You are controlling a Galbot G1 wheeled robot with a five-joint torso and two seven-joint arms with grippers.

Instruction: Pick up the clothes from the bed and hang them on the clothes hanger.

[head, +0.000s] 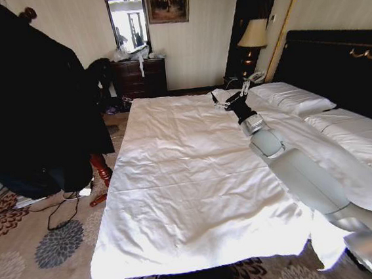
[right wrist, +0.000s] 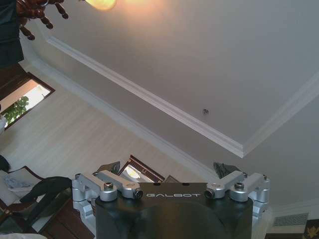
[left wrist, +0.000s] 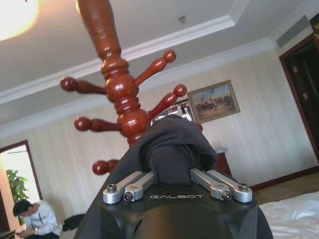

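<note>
Clothes (head: 31, 101), black, hang at our left beside the bed (head: 190, 179), draped over the red-brown hanger (left wrist: 122, 94), whose foot shows beneath them. Our left gripper (left wrist: 172, 169) is raised at the pegs, its fingers (left wrist: 127, 185) clenched on a fold of the clothes. Our right gripper (head: 230, 100) is stretched out over the white duvet toward the pillows, fingers (right wrist: 104, 185) released and spread, grasping nothing.
</note>
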